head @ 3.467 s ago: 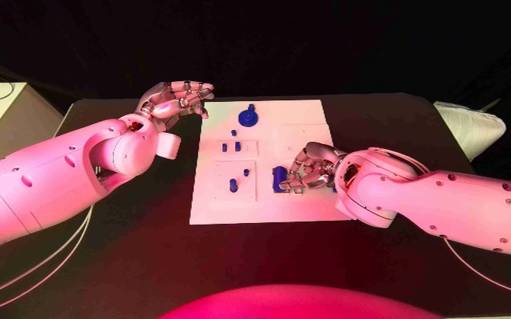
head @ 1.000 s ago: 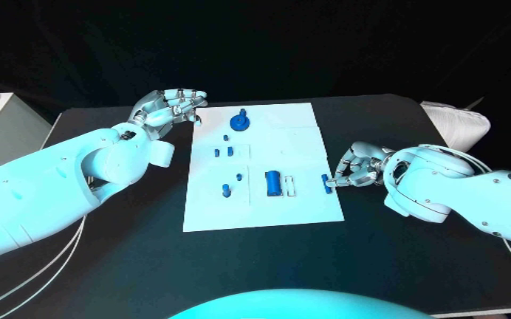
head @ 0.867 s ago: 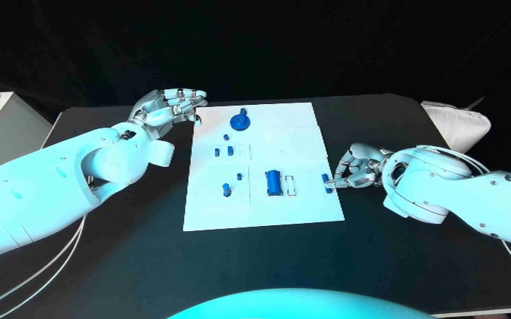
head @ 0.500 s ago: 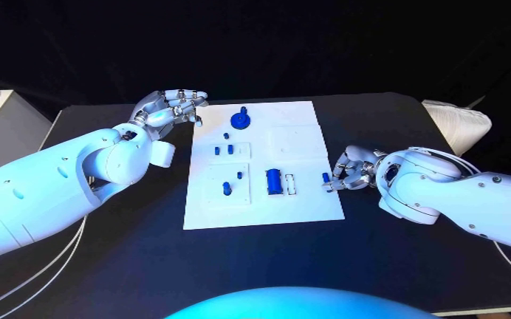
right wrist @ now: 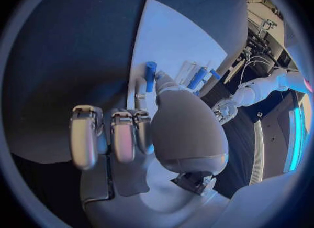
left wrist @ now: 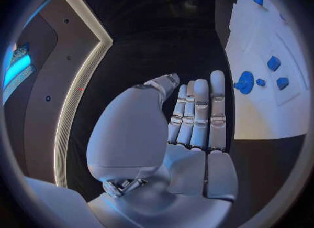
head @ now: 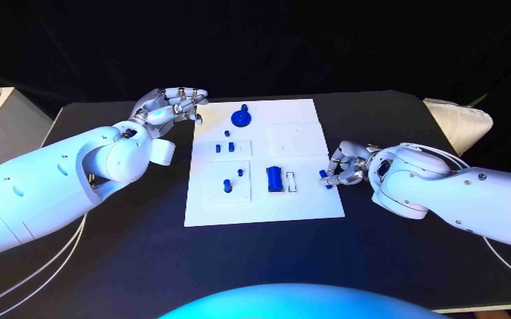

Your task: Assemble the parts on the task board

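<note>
Board count first: you have one white task board [head: 303, 204] in the middle of the black table [head: 128, 245], two arms, two hands. On the board you can count roughly eight blue parts from the head view: one round knobbed part [head: 243, 117] near the far edge, one small peg [head: 226, 133] just below it, a pair of small pegs [head: 224, 146] in the upper left inset, two more pegs [head: 228, 184] in the lower left inset, one larger blue block [head: 274, 179] upright near the middle with a pale slotted piece just beside it, and one small blue part [head: 323, 175] at the board's right edge. Your right hand [head: 346, 165] sits at that right edge with fingers curled in toward the small part; you cannot tell whether it actually pinches it, though the right wrist view shows a blue piece [right wrist: 150, 76] right at the fingertips [right wrist: 139, 89]. Your left hand [head: 170, 104] hovers off the board's far left corner, fingers pressed together and loosely curled, holding nothing; the left wrist view shows them straight and side by side. No readable labels or writing anywhere.
</note>
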Controlling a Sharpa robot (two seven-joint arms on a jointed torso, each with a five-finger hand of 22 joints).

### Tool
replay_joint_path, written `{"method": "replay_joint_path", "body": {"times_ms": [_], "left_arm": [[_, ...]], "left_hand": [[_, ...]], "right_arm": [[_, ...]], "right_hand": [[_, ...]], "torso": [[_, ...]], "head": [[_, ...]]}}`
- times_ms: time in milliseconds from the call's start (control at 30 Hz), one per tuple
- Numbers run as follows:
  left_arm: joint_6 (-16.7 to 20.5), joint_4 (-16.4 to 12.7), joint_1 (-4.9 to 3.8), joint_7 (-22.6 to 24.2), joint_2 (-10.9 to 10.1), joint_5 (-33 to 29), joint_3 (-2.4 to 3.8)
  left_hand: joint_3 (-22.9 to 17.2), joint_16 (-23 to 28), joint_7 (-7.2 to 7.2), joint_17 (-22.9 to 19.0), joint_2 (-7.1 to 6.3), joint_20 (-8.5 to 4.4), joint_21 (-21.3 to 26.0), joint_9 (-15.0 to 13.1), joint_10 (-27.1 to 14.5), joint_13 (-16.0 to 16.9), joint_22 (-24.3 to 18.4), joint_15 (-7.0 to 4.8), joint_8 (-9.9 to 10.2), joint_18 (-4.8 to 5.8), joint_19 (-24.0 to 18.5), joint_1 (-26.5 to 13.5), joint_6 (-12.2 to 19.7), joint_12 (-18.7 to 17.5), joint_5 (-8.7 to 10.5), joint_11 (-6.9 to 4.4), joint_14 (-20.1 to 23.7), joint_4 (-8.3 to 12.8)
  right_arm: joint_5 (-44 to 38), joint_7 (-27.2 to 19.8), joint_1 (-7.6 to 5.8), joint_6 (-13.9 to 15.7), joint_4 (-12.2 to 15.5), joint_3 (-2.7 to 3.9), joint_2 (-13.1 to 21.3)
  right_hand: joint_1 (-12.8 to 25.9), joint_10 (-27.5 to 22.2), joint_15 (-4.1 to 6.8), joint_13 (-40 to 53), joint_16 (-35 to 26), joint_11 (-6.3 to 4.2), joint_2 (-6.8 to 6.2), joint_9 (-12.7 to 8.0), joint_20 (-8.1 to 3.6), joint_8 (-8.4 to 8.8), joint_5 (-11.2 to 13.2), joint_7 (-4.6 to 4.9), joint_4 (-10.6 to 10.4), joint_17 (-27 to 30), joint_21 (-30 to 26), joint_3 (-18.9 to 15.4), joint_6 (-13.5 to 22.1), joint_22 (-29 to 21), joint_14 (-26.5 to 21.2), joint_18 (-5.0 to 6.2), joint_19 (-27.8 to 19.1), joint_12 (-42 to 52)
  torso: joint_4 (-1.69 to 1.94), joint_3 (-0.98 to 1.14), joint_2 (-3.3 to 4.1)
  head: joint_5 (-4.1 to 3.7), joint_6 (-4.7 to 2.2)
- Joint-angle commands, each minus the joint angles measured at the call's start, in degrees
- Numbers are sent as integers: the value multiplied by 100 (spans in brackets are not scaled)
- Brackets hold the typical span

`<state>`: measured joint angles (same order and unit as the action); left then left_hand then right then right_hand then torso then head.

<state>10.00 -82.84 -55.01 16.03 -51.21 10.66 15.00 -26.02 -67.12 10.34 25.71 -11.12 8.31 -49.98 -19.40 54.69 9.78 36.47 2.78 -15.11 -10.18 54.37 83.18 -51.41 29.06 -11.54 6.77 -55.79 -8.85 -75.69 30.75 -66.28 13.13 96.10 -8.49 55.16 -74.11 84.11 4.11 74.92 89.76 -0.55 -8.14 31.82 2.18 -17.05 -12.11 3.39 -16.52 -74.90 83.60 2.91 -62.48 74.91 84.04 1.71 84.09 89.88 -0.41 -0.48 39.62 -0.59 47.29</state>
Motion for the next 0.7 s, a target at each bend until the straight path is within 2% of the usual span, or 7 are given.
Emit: {"method": "replay_joint_path", "body": {"times_ms": [33, 100, 267, 333, 500, 600, 700], "left_arm": [[-85, -18, 1, 33, 0, -19, 3], [-85, -18, 1, 33, -3, -19, 3], [-84, -19, 1, 32, -4, -19, 3], [-84, -20, 1, 32, -5, -19, 3], [-85, -15, 2, 31, -5, -19, 3], [-85, -13, 2, 30, -5, -19, 3], [-89, -11, 2, 23, -6, -31, 3]], "left_hand": [[23, 24, 22, 9, 19, -8, 33, 7, 36, -7, 4, 5, -14, -34, 35, 27, -17, -25, -17, -2, -54, -15], [23, 24, 22, 9, 19, -8, 33, 7, 36, -7, 4, 5, -14, -34, 35, 27, -17, -25, -17, -2, -54, -15], [23, 24, 22, 9, 19, -8, 33, 7, 36, -7, 4, 5, -14, -34, 35, 27, -17, -25, -17, -2, -54, -15], [23, 24, 22, 9, 19, -8, 33, 7, 36, -7, 4, 5, -14, -34, 35, 27, -17, -25, -17, -2, -54, -15], [23, 24, 22, 9, 19, -8, 33, 7, 36, -7, 4, 5, -14, -34, 35, 27, -17, -25, -17, -2, -54, -15], [23, 24, 22, 9, 19, -8, 33, 7, 36, -7, 4, 5, -14, -34, 35, 27, -17, -25, -17, -2, -54, -15], [23, 24, 22, 9, 19, -8, 33, 7, 36, -7, 4, 5, -14, -34, 35, 27, -17, -25, -17, -2, -54, -15]], "right_arm": [[-307, 66, 52, -27, -55, -31, -40], [-335, 70, 61, -35, -69, -32, -62], [-372, 85, 79, -74, -79, -35, -97], [-381, 92, 87, -93, -68, -36, -105], [-325, 98, 105, -17, 6, -37, -97], [-150, 91, 110, 155, 93, -37, -66], [85, 85, 108, 327, 208, -37, -22]], "right_hand": [[-134, 580, 19, 1497, 24, -14, -4, -7, -39, 96, -37, 22, 6, -1510, -33, 75, 62, 1232, 596, -33, 411, -9], [-360, 578, 13, 1495, 24, -7, -22, -15, -34, 135, 36, 31, 14, -1510, -37, 226, 82, 1233, 596, -33, 411, -14], [-906, 576, 20, 1492, 24, -10, -51, -58, -40, 212, -170, 28, 104, -1510, -50, 760, 56, 1234, 596, -30, 410, -20], [-1050, 576, 12, 1493, 24, -6, -167, -85, -40, 245, -324, 37, 137, -1510, -46, 1131, 1, 1241, 596, -32, 413, -17], [-998, 576, 11, 1493, 24, -5, -317, -78, -34, 260, -672, 40, 164, -1510, -47, 1562, -35, 1248, 596, -33, 416, -18], [-644, 584, 3, 1503, 24, 2, -417, -58, -28, 270, -952, 47, 18, -1510, -38, 1692, -14, 1256, 596, -36, 420, 1], [-569, 587, 5, 1506, 24, 2, -436, -51, -28, 268, -953, 45, 8, -1510, -22, 1708, -16, 1263, 596, -39, 425, 7]], "torso": [[-8, 2, -2], [-10, 2, -4], [-15, 1, -9], [-15, 1, -10], [-13, 1, -9], [-9, 1, -7], [-5, 1, -7]], "head": [[22, -4], [23, -1], [25, 2], [27, 0], [21, -16], [20, -26], [25, -38]]}}
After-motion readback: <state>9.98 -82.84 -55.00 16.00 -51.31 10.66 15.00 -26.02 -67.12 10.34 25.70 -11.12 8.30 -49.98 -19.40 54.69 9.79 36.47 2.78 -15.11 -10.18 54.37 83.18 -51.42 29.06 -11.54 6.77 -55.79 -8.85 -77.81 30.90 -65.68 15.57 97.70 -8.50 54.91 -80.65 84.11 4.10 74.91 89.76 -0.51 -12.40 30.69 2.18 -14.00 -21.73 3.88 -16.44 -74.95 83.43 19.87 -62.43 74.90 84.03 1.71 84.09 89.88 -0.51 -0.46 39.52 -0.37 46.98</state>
